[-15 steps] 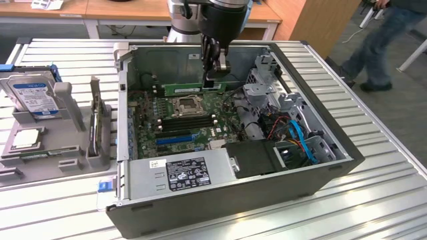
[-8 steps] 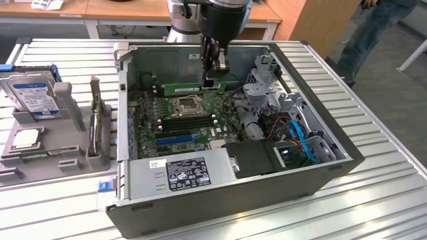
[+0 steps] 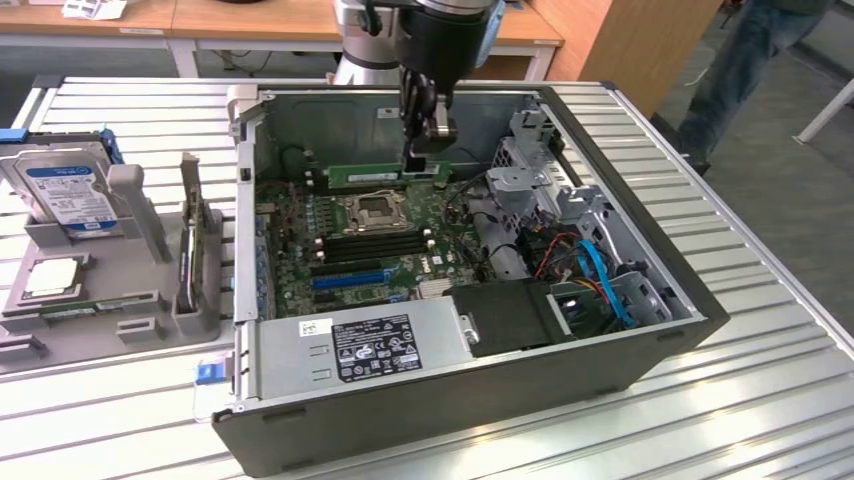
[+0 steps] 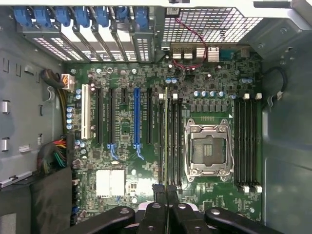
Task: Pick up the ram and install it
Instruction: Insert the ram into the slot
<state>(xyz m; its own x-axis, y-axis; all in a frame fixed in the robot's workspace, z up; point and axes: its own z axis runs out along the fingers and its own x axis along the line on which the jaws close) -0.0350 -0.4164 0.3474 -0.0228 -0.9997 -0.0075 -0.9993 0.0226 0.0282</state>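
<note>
The gripper [image 3: 419,158], clenched on the ram [image 3: 384,173], should keep it square over the memory slots [image 3: 370,245] before pressing evenly.

A ribbed metal table [image 3: 747,290] carries two things — an open computer case [image 3: 534,390] and a grey parts tray [image 3: 80,345].

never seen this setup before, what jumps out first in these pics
An open computer case lies on its side on the metal table, its green motherboard exposed. The gripper hangs inside it, holding the ram above the memory slots beside the empty processor socket. On the exterior view's left, a grey holder carries a hard drive.
</note>
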